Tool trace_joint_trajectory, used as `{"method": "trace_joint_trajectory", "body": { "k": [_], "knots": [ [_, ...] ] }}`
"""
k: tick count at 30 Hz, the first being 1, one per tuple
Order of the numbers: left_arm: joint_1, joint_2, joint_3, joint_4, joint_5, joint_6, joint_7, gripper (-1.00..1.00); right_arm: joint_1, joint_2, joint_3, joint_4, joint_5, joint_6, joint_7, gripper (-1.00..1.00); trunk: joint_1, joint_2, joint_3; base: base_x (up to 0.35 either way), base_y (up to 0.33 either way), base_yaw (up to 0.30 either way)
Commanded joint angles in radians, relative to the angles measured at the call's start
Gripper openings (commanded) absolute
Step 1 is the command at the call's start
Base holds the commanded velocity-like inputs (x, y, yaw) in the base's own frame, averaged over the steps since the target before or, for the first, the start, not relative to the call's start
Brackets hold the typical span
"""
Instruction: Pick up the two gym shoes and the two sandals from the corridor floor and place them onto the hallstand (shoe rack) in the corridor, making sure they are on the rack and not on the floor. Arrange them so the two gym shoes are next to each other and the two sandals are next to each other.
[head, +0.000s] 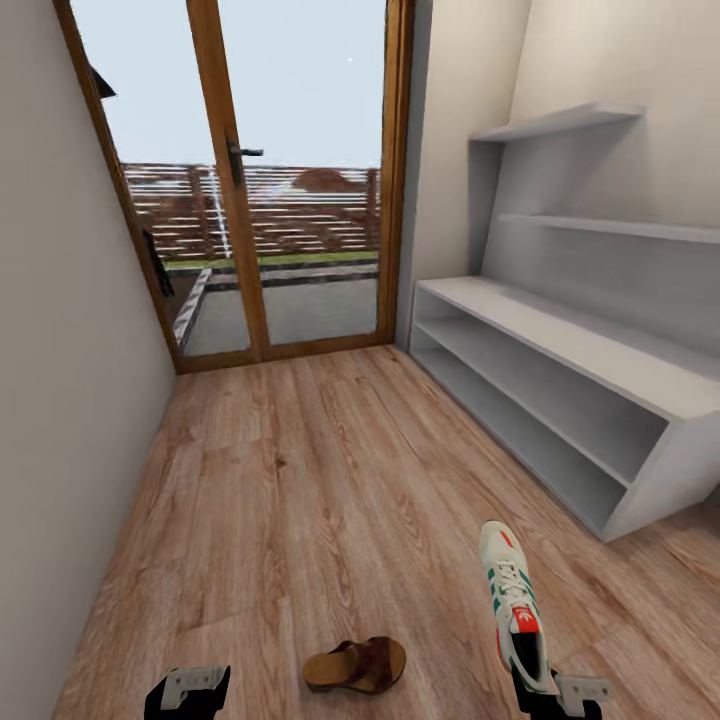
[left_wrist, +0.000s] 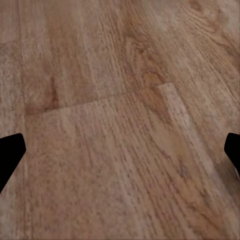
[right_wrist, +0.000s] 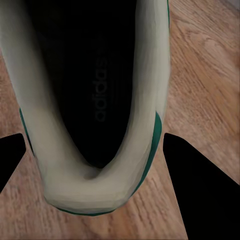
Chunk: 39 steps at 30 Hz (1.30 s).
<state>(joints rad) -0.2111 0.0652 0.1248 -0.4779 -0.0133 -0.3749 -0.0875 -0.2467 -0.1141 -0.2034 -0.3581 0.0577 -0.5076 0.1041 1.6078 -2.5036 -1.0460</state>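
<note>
The floor (head: 300, 480) is carrying a sandal (head: 356, 666) and the rack (head: 560, 380), whose shelves are sitting bare.

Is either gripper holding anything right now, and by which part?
The right gripper straddles the heel end of the off-white green-striped lace-up sneaker; a firm clamp cannot be confirmed. The left gripper is open over bare wood-grain floor, holding nothing.

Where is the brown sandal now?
In the head view, the brown sandal lies on the corridor floor near the bottom edge, left of the gym shoe.
</note>
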Motion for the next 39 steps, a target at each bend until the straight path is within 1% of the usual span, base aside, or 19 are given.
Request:
{"method": "trace_joint_trajectory", "body": {
  "k": [1,7,11,16,17,18,19,20,21,23,24,25,26,28,30,31,33,34,39],
  "knots": [
    [-0.001,-0.001,0.007,0.001,-0.003,-0.003,-0.009,1.00,0.000,0.001,-0.008,0.000,0.005,-0.003,0.006,-1.00,0.000,0.000,-0.001,0.003,0.006,-0.002],
    [-0.001,-0.001,0.007,0.001,-0.004,-0.002,-0.010,1.00,0.000,0.001,-0.008,0.000,0.005,-0.003,0.008,-1.00,0.000,0.000,-0.001,0.001,0.002,-0.001],
    [-0.003,0.002,-0.003,-0.001,-0.011,0.003,-0.020,1.00,-0.001,0.001,-0.006,-0.014,0.010,-0.002,0.014,-1.00,0.000,0.000,-0.001,0.000,0.000,0.000],
    [-0.008,0.006,-0.016,-0.001,-0.039,0.011,-0.024,1.00,-0.002,0.001,0.004,-0.109,0.015,0.013,0.017,-1.00,0.000,0.000,-0.001,0.000,0.000,0.000],
    [-0.011,0.007,-0.021,-0.002,-0.055,0.016,-0.027,1.00,-0.002,0.000,0.015,-0.156,0.016,0.032,0.018,-1.00,0.000,0.000,-0.001,0.000,0.000,0.000],
    [-0.018,0.008,-0.027,-0.002,-0.086,0.028,-0.037,1.00,-0.004,-0.001,0.037,-0.227,0.018,0.086,0.019,-1.00,0.000,0.000,-0.001,0.000,0.000,0.000],
    [-0.023,0.008,-0.029,-0.002,-0.099,0.036,-0.043,1.00,-0.005,-0.001,0.045,-0.250,0.019,0.110,0.021,-1.00,0.000,0.000,-0.001,0.000,0.000,0.000],
    [-0.051,0.008,-0.032,-0.002,-0.147,0.075,-0.066,1.00,-0.017,-0.002,0.072,-0.318,0.020,0.187,0.032,-1.00,0.000,0.000,-0.001,0.000,0.000,0.000],
    [-0.064,0.008,-0.033,-0.002,-0.166,0.095,-0.078,1.00,-0.024,-0.002,0.082,-0.341,0.020,0.214,0.040,-1.00,0.000,0.000,-0.001,0.000,0.000,0.000],
    [-0.124,0.007,-0.035,-0.002,-0.259,0.201,-0.148,1.00,-0.058,-0.002,0.122,-0.429,0.021,0.317,0.090,-1.00,0.000,0.000,-0.001,0.000,0.000,0.000],
    [-0.139,0.007,-0.035,-0.002,-0.285,0.231,-0.170,1.00,-0.067,-0.002,0.132,-0.449,0.021,0.341,0.108,-1.00,0.000,0.000,-0.001,0.000,0.000,0.000],
    [-0.170,0.005,-0.035,-0.002,-0.339,0.287,-0.218,1.00,-0.085,-0.002,0.151,-0.489,0.021,0.390,0.152,-1.00,0.000,0.000,-0.001,0.000,0.000,0.000],
    [-0.183,0.005,-0.035,-0.002,-0.362,0.310,-0.239,1.00,-0.093,-0.002,0.159,-0.505,0.021,0.410,0.171,-1.00,0.000,0.000,-0.001,0.000,0.000,0.000],
    [-0.277,0.003,-0.034,-0.002,-0.474,0.400,-0.352,1.00,-0.131,-0.002,0.184,-0.615,0.019,0.531,0.301,-1.00,0.000,0.000,-0.001,0.000,0.000,0.000],
    [-0.303,0.002,-0.035,-0.002,-0.493,0.412,-0.391,1.00,-0.138,-0.004,0.185,-0.648,0.017,0.567,0.341,-1.00,0.000,0.000,-0.001,0.000,0.000,0.000],
    [-0.324,0.002,-0.039,-0.005,-0.528,0.418,-0.462,1.00,-0.143,-0.010,0.185,-0.673,0.018,0.607,0.418,-1.00,0.000,0.000,-0.001,0.000,0.000,0.000],
    [-0.325,0.003,-0.039,-0.005,-0.543,0.414,-0.476,1.00,-0.144,-0.013,0.184,-0.680,0.019,0.616,0.442,-1.00,0.000,0.000,-0.001,0.022,0.000,0.000],
    [-0.323,0.003,-0.040,-0.003,-0.552,0.410,-0.485,1.00,-0.144,-0.022,0.185,-0.684,0.022,0.619,0.455,-1.00,0.000,0.000,-0.001,0.285,0.000,0.000],
    [-0.322,-0.004,-0.041,-0.002,-0.554,0.408,-0.487,1.00,-0.144,-0.025,0.186,-0.687,0.024,0.621,0.457,-1.00,0.000,0.000,-0.001,0.249,0.000,0.000]
  ]
}}
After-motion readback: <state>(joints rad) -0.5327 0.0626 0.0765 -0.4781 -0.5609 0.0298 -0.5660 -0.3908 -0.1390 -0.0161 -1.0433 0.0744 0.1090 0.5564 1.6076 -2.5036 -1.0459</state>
